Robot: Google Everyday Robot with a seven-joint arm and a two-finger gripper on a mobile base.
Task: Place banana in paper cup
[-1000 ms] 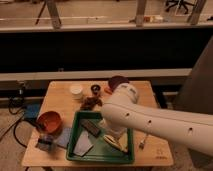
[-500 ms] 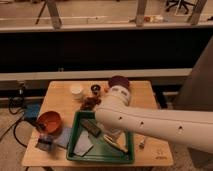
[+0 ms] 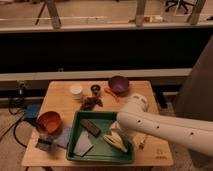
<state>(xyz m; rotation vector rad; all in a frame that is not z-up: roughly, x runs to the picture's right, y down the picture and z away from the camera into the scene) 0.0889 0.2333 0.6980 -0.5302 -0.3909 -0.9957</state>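
- The banana (image 3: 114, 142) lies in the green tray (image 3: 100, 151), toward the tray's right end. The tray sits along the near edge of the tabletop, and the fruit is closer to the near right corner than the left.
- The gripper (image 3: 121, 132) is low over that end of the tray, at the banana's upper end, tucked under the white arm (image 3: 160, 125). It is open, but I cannot tell whether it touches the fruit.
- The paper cup (image 3: 76, 90) stands upright near the far edge, left of the middle. A small dark cup (image 3: 95, 89) is just beside it and a purple bowl (image 3: 119, 84) sits further along that edge.
- A brown clump (image 3: 92, 103) lies between the cups and the tray — right on the likely path.
- With its pale, splayed lobes, the banana is probably light and somewhat soft. The lobes would flex, so the thicker middle of the body looks the surest place to pinch, across its narrow width.
- The cup looks small and light — it could tip if the banana is pushed in rather than lowered end-first.
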